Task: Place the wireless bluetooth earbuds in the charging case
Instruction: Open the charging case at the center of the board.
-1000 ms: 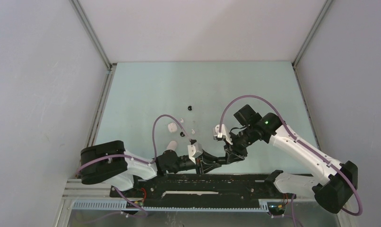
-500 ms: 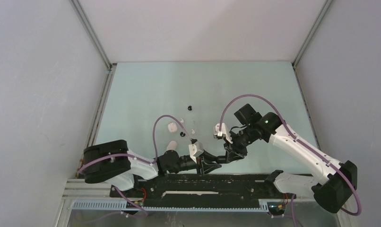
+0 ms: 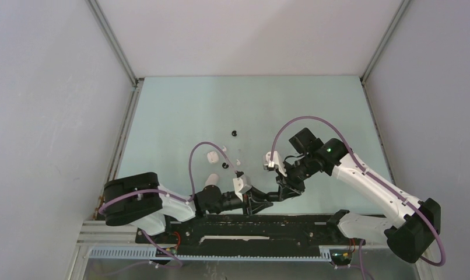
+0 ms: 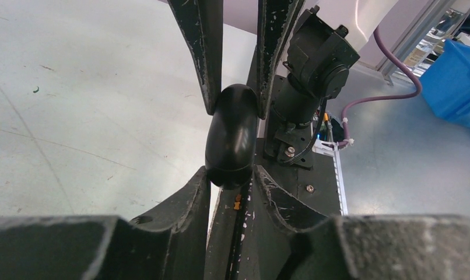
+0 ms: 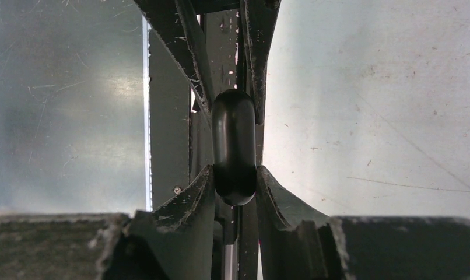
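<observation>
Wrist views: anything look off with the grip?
Yes. Both the left gripper and the right gripper pinch the same black case edge-on from opposite ends, and no open lid shows. The earbuds lie scattered on the table, none in a case.

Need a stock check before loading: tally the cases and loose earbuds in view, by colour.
Black pebble-shaped plastic case, between left pincer and right pincer: 1
White oval plastic cases: 2
Tiny black plastic earbuds: 2
Tiny white plastic earbuds: 2
Total: 7
A further dark speck is too small to tell.
</observation>
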Robot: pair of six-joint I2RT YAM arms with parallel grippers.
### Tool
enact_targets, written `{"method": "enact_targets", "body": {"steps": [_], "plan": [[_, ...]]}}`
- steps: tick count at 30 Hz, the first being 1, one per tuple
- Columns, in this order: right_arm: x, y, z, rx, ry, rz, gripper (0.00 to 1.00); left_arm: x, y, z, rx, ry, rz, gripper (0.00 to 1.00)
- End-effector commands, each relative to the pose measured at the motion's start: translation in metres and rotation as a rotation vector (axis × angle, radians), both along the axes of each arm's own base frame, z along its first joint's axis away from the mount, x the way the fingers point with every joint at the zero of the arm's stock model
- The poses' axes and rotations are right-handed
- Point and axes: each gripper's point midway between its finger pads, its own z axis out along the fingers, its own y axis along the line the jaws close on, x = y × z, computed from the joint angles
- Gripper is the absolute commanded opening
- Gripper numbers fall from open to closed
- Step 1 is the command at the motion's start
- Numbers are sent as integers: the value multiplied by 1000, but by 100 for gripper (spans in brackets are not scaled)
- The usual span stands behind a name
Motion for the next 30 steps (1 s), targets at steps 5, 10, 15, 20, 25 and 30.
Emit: {"method": "enact_targets", "body": {"steps": [5,10,15,20,25,30], "plan": [[7,6,2,26,-22,-10,14,-3,-12,25,-77,-9,-35,36],[6,4,-2,21,-30,-13,14,-3,-13,28,-86,8,-37,39],[7,4,-1,24,-33,-14,14,-4,-14,27,-84,8,-45,32],[6,5,-1,26,-29,-14,15,-6,-16,26,-81,-2,-64,13],[7,6,2,42,-13,-27,21,-10,-16,23,-72,-34,-88,0],[16,8,10,98,29,-88,32,-12,-16,20,-65,-46,-104,0]]}}
